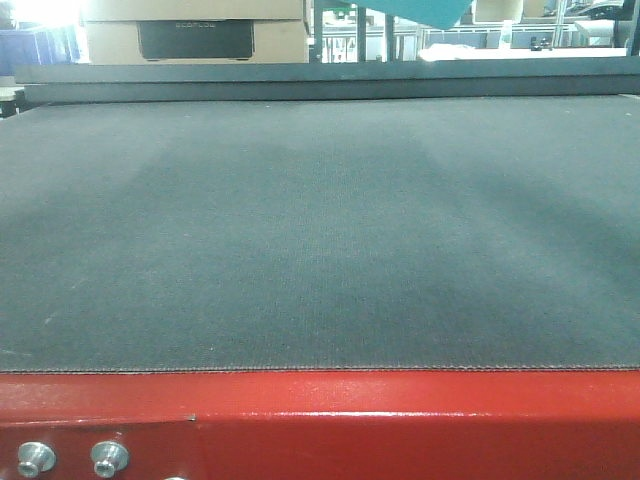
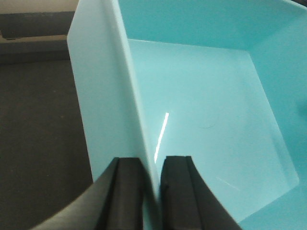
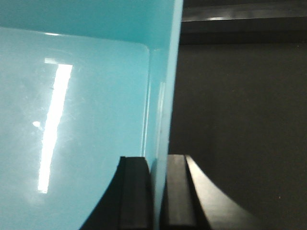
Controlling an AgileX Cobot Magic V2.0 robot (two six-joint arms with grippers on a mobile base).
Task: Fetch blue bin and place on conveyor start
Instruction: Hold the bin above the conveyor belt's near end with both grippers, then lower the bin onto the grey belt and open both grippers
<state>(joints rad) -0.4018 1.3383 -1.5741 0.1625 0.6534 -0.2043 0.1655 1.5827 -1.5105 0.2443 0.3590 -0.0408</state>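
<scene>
Overhead, the blue bin [image 2: 201, 120] seemingly hangs above the conveyor start [image 1: 320, 230]; left gripper [image 2: 152, 191] and right gripper [image 3: 158, 196] each pinch a side wall at 6 o'clock.

One blue bin [image 2: 201, 105], one conveyor belt [image 1: 320, 240], two bolts [image 1: 72, 459], perhaps two cardboard boxes [image 1: 195, 42].

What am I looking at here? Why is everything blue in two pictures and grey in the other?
This is a robot with two arms. The front camera looks across a grey conveyor belt on a red frame. The other two cameras sit on the robot's wrists. Each shows black fingers pinching a wall of a light blue bin: the left gripper on one side wall, the right gripper on the opposite one. The bin looks empty. The belt shows dark beside the bin; whether the bin touches it, I cannot tell.
</scene>
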